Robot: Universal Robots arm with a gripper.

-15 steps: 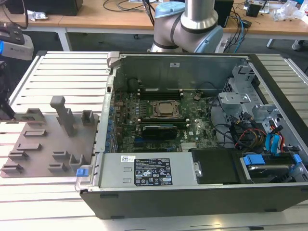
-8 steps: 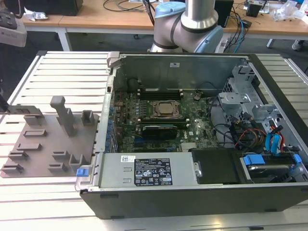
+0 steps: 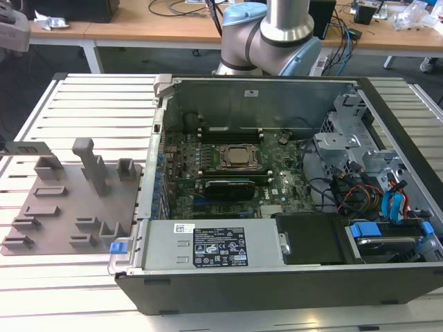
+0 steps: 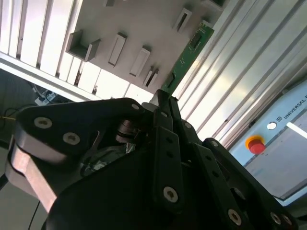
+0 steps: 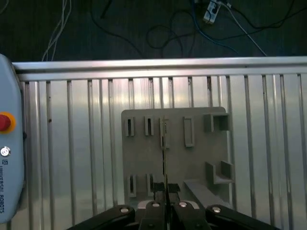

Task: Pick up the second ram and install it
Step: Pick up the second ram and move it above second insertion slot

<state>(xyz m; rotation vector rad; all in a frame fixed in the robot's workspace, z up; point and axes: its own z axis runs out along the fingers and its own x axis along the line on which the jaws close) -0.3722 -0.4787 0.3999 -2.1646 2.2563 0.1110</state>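
The second ram (image 4: 189, 52), a green stick w/ black chips, juts straight out from the end effector (image 4: 162, 98). The end effector's fingers are clamped together on the ram's near end. In the first wrist view the ram is edge-on, a thin dark line ahead of the fingertips. Beyond the ram, under the end effector, lies the grey tray (image 4: 144, 19) w/ upright blocks. The tray sits on the slatted metal surface (image 4: 244, 62). A red button (image 4: 255, 143) sits off to one side of the end effector.

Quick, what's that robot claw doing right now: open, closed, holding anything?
Gripper: closed, holding one end of the green RAM stick.
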